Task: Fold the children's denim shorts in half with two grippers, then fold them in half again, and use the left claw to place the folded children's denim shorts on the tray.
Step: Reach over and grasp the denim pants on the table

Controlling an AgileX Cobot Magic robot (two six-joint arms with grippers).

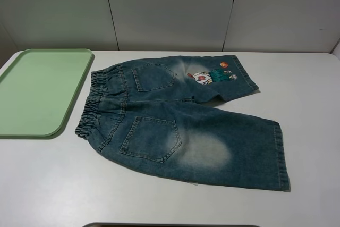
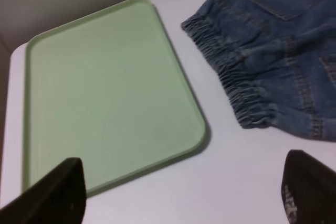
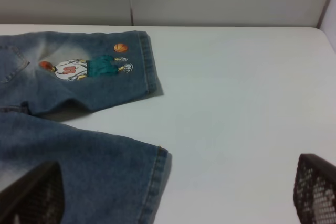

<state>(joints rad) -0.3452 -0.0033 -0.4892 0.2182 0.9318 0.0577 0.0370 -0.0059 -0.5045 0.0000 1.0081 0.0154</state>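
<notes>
Left gripper (image 2: 181, 198), right gripper (image 3: 173, 192) spread, empty; shorts (image 1: 180, 115) past the fingers (image 2: 310, 195); a shallow pinch could let denim slip

A white bench (image 1: 311, 94) fills most of the high view, its top smooth and matte. Behind its far edge stands a pale grey wall (image 1: 170, 9) of flat panels, split by thin dark seams. A dark curved strip (image 1: 159, 225) shows at the bench's near edge, too little of it to identify.

Denim shorts (image 3: 79, 145) (flat) on table (image 3: 236, 103)
</notes>
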